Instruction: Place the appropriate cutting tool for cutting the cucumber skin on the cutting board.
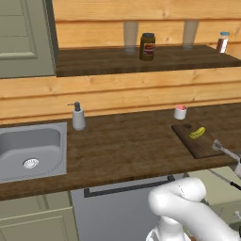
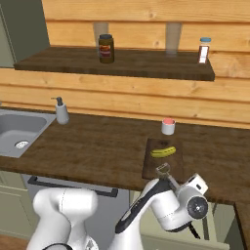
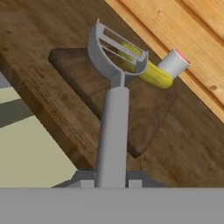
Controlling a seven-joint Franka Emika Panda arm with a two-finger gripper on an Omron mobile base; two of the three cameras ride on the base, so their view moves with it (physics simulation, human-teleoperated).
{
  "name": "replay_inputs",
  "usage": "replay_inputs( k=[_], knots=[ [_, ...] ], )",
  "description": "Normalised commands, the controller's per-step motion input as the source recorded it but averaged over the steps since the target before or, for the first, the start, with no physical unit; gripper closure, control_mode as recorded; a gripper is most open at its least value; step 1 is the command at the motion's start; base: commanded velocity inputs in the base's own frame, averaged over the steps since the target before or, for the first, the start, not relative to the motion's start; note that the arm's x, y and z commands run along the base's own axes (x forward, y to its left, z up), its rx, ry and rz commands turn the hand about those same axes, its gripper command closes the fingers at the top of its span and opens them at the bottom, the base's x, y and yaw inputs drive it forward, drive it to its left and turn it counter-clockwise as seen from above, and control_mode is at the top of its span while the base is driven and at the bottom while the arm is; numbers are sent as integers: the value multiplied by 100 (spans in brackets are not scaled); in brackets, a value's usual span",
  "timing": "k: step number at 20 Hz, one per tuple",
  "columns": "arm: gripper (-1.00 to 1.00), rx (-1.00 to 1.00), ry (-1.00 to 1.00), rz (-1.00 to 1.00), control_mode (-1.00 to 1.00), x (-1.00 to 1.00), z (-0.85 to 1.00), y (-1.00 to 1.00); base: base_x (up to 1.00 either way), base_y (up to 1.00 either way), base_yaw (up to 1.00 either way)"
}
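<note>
Gripper (image 3: 111,183) clamped on peeler (image 3: 113,113), its head held out ahead above board's (image 3: 83,81) near edge, cucumber (image 3: 148,70) lying beyond on board's far side by cup (image 3: 174,62); pickup judged done, lowering and release remained.

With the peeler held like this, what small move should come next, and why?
Probably lower the peeler onto the bare part of the cutting board and only then open. The gripper is shut on its handle, its head hangs over the board's near end, and the cucumber lies toward the far end.
</note>
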Motion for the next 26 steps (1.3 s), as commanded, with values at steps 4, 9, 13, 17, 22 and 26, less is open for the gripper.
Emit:
replay_inputs(
  k=[4,9,13,17,22,26],
  knots=[
    [100,1,9,0,-100,18,30,-1,0,0,0],
    [100,0,53,2,-100,50,100,-5,0,0,0],
    [100,0,41,-1,-100,58,65,0,0,0,0],
    [100,0,0,-1,-100,34,-11,0,0,0,0],
    [100,0,-1,-11,-100,84,-32,0,0,0,0],
    [100,0,0,-8,-100,38,-20,0,0,0,0]
  ],
)
